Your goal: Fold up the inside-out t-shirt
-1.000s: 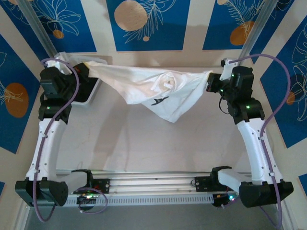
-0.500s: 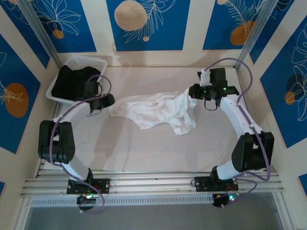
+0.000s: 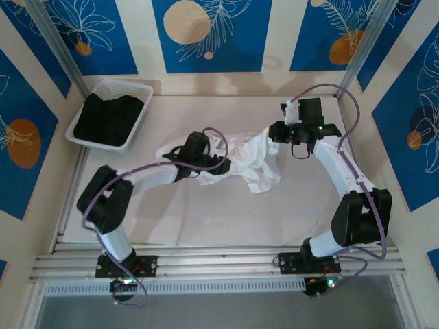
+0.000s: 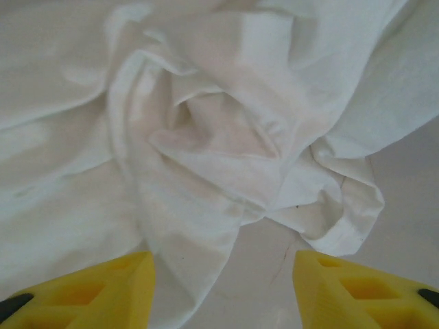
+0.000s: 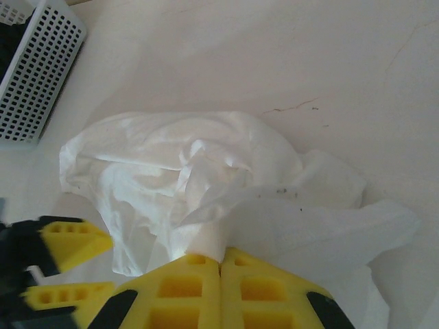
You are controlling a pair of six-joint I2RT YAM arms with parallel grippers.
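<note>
White basket [image 3: 127, 83] holding black garment [image 3: 110, 116] sits far-left, apart from shirt [image 3: 247, 161]. Right gripper [image 5: 221, 264] pinches shirt; left gripper [image 4: 223, 274], jaws apart, has moved over its middle.

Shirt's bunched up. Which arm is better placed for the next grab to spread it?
Left, probably. The left gripper hangs open right over the folds of the crumpled t-shirt. The right gripper is shut on the t-shirt's edge on its own side, so it is occupied.

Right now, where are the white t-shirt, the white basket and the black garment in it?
white t-shirt [image 3: 259, 168], top external view, crumpled right-hand part.
white plastic basket [image 3: 127, 83], top external view, far rim.
black garment [image 3: 108, 116], top external view, its middle.
</note>
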